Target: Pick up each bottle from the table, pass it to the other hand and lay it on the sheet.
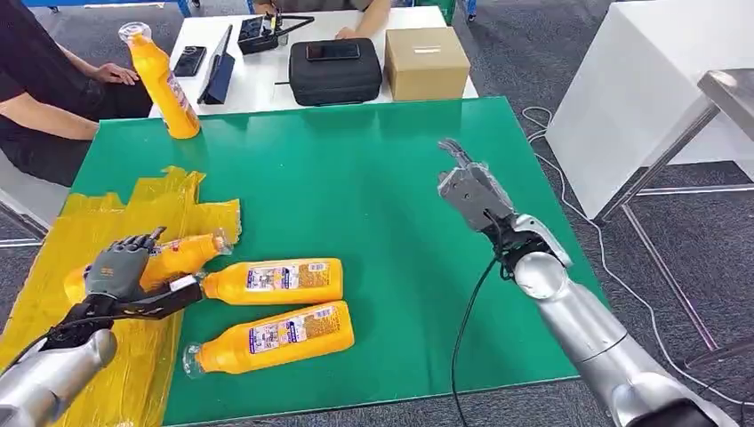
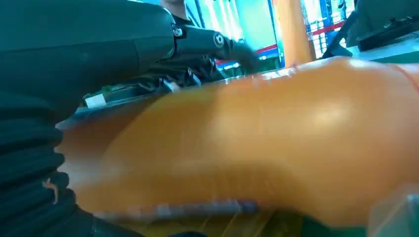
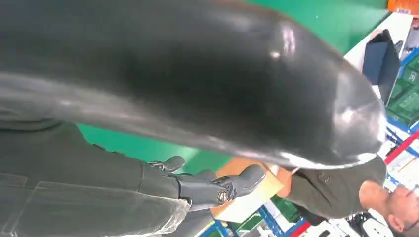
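Bottle up close, blurred, against left hand fingers.

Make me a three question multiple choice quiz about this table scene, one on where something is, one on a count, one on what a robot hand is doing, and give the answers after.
1. Where does the upright bottle stand?
A. at the far left of the green table
B. on the yellow sheet
C. on the cardboard box

2. How many orange bottles show in the head view?
A. two
B. four
C. six

3. What is the left robot hand doing?
A. hanging open over bare table
B. hanging open over a lying bottle at the sheet
C. pressing on the black case

Answers:
1. A, it stands on the green near the seated person.
2. B, one upright, one under the left robot hand, two lying on the green.
3. B, its fingers are open over the bottle; the right robot hand is raised and empty.
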